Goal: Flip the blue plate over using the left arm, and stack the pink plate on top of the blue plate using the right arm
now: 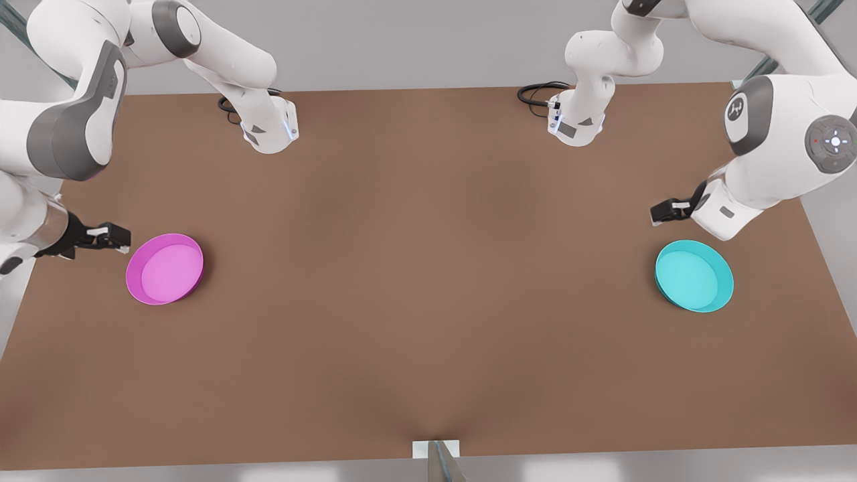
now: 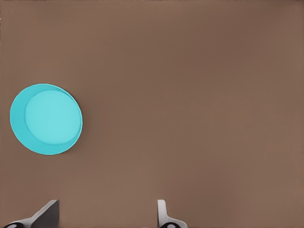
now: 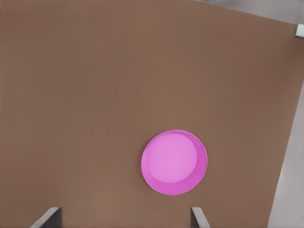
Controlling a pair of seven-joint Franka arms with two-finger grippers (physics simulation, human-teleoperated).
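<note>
The blue plate (image 1: 694, 276) (image 2: 46, 119) lies hollow side up on the brown table at the front view's right. My left gripper (image 1: 669, 211) (image 2: 107, 216) hovers just behind it, open, with nothing between its fingers. The pink plate (image 1: 165, 269) (image 3: 174, 162) lies hollow side up at the front view's left. Beside its outer rim, toward the table's edge, my right gripper (image 1: 110, 235) (image 3: 123, 218) is open and holds nothing. Neither gripper touches a plate.
The brown table (image 1: 428, 301) stretches wide between the two plates. Both arm bases (image 1: 271, 127) (image 1: 577, 120) stand at the far edge with black cables. A small white bracket (image 1: 435, 448) sits at the near edge. The table's side edge (image 3: 285, 161) runs close to the pink plate.
</note>
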